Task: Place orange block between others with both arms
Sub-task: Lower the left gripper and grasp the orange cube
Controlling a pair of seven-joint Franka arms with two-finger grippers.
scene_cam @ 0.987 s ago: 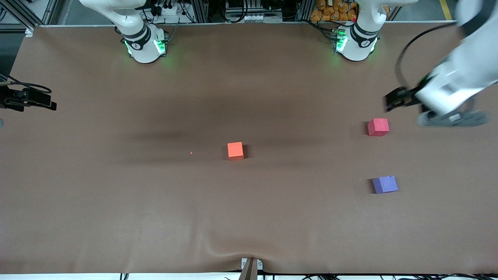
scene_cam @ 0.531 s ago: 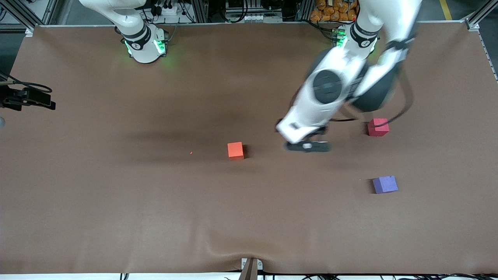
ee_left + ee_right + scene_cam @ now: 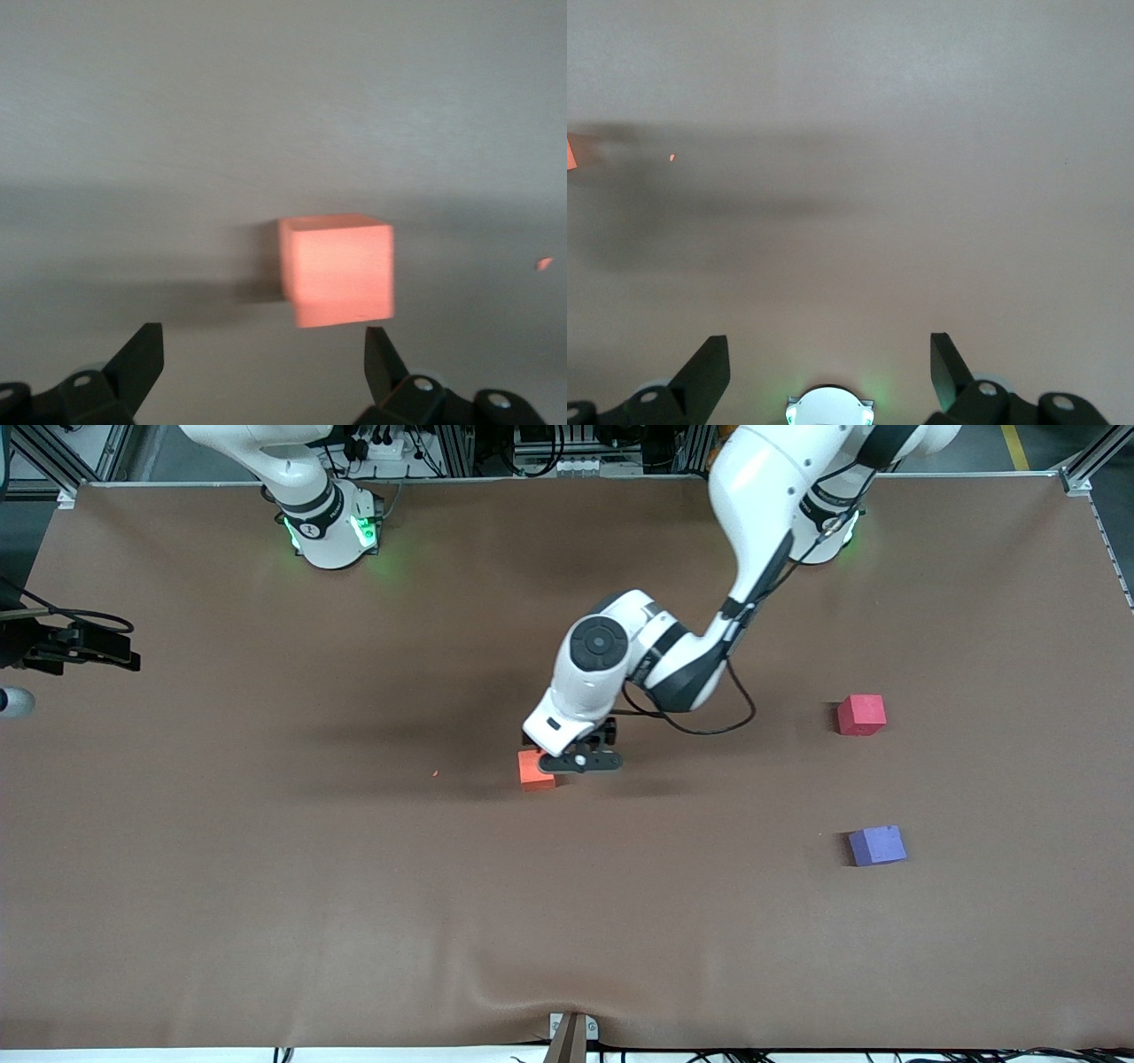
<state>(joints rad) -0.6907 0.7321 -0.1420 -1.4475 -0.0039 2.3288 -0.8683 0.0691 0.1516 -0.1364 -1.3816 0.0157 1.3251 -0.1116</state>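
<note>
Left wrist view: orange block matte, bright, square-edged cube.

A robotics lab: brown-covered table; aluminium framing and cabling along its edge; green-lit arm bases.

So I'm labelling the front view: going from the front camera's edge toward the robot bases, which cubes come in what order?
purple-blue cube → orange block → pinkish-red cube

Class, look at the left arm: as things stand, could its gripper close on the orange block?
Probably yes: the left gripper hangs open right over the orange block, with nothing between them.
</note>
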